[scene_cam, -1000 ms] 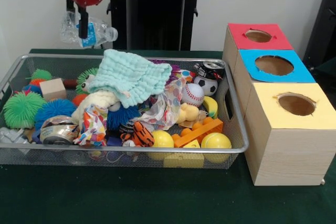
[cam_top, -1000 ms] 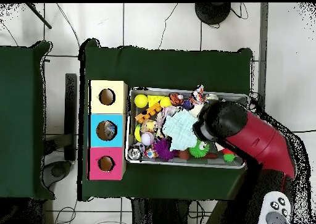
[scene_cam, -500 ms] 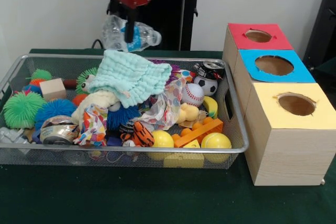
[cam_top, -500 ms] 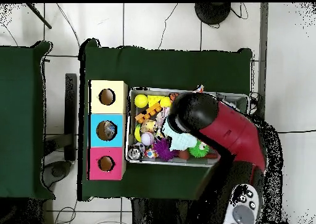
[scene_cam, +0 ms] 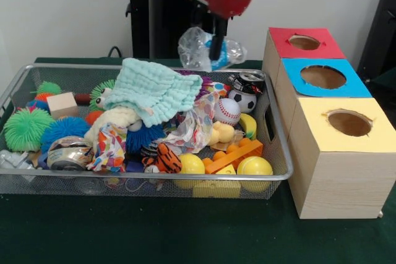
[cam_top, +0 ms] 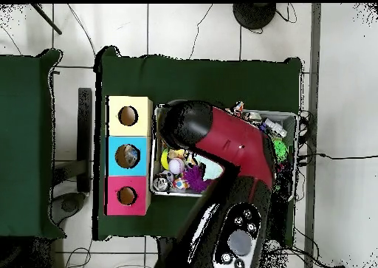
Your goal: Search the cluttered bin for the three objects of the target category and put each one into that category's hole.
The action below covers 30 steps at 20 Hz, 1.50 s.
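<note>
Jaws clamp a crumpled clear plastic bottle [scene_cam: 206, 49] held by the gripper [scene_cam: 216, 51] above the wire bin [scene_cam: 148, 180]; carrying step, next likely lowering it into a box hole [scene_cam: 323, 76].

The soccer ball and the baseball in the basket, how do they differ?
The soccer ball is white with black patches; the baseball is white with red stitching. The soccer ball sits farther back, just below a metal can near the basket's end by the boxes; the baseball lies in front of it, beside a patterned cloth. Both are small, round, similar in size, and side by side.
</note>
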Motion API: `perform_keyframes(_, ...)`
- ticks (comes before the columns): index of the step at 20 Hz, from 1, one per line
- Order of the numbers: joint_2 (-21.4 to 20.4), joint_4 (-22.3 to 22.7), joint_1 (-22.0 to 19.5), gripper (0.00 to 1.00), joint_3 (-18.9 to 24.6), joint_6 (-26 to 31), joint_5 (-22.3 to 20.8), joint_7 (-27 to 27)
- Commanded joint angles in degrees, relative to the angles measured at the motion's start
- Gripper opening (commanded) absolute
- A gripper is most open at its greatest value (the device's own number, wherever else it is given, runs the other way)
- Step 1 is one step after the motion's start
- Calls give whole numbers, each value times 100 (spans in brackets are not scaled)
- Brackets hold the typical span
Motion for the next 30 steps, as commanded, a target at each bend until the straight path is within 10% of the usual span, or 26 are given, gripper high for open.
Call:
perform_keyframes(1,193,-141,250,0,133,623,212,1922)
perform_keyframes(30,283,1051,1370,0,318,-713,160,2346)
